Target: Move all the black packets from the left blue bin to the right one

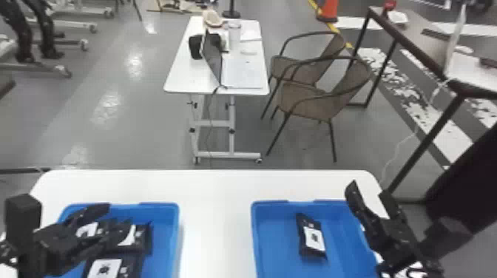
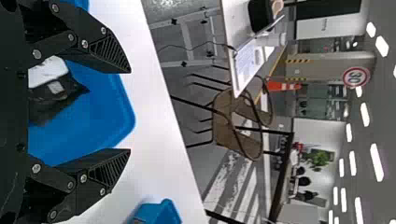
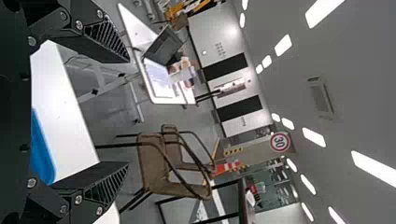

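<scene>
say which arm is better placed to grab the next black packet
Left, I'd judge: the open left tool hangs over the left blue bin, close to black packets there. The right tool is by the outer side of the right blue bin, away from them.

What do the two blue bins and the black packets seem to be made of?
Left blue bin and right blue bin: probably molded plastic, smooth with a soft sheen, judging by rounded corners and even color.
Black packets: likely plastic film or foil, satin-looking, with thin, pointed corners.
</scene>
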You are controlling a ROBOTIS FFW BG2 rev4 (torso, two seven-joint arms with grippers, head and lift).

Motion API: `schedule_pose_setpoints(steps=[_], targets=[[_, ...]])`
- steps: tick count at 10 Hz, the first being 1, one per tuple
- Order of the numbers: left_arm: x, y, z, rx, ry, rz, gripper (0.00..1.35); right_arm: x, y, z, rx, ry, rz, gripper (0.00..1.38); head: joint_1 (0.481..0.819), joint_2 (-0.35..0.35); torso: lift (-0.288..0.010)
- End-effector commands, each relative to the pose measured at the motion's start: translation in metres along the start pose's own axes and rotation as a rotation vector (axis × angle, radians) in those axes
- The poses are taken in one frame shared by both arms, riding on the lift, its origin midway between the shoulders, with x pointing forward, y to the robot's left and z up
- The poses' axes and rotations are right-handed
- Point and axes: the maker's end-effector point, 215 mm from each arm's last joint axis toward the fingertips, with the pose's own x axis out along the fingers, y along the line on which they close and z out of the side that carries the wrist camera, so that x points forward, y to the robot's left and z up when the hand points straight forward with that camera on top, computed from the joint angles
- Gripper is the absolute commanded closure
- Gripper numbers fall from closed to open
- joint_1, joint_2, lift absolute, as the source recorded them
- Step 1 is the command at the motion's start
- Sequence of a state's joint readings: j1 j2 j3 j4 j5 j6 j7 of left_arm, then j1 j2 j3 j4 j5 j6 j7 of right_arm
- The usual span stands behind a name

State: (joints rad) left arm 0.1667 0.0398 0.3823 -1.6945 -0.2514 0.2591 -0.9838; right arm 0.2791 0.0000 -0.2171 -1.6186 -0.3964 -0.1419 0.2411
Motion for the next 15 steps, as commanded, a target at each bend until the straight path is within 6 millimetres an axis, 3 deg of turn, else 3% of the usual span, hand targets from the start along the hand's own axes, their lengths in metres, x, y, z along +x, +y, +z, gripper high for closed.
schedule_pose_setpoints(steps=[1, 4, 6, 8, 12, 15], targets=[[-0.014, 0.028, -0.019, 0.105, 0.137, 0.04, 0.46, -0.001, 0.025, 0.018, 0.063, -0.041, 0.042, 0.25, 0.695, -0.054, 0.0], [-0.042, 0.076, -0.038, 0.275, 0.335, 0.065, 0.45, 0.003, 0.06, 0.028, 0.134, -0.067, 0.097, 0.26, 0.695, 0.051, 0.0], [-0.053, 0.103, -0.05, 0.337, 0.435, 0.071, 0.41, 0.004, 0.066, 0.027, 0.149, -0.062, 0.108, 0.26, 0.695, 0.117, 0.0], [-0.049, 0.119, -0.061, 0.38, 0.497, 0.059, 0.22, 0.004, 0.069, 0.025, 0.156, -0.055, 0.113, 0.26, 0.695, 0.155, 0.0], [-0.007, 0.102, -0.086, 0.473, 0.579, -0.087, 0.09, 0.003, 0.072, 0.016, 0.191, -0.039, 0.115, 0.26, 0.695, 0.166, 0.0], [-0.008, 0.106, -0.105, 0.515, 0.667, -0.108, 0.08, 0.0, 0.072, 0.01, 0.206, -0.029, 0.112, 0.26, 0.695, 0.15, 0.0]])
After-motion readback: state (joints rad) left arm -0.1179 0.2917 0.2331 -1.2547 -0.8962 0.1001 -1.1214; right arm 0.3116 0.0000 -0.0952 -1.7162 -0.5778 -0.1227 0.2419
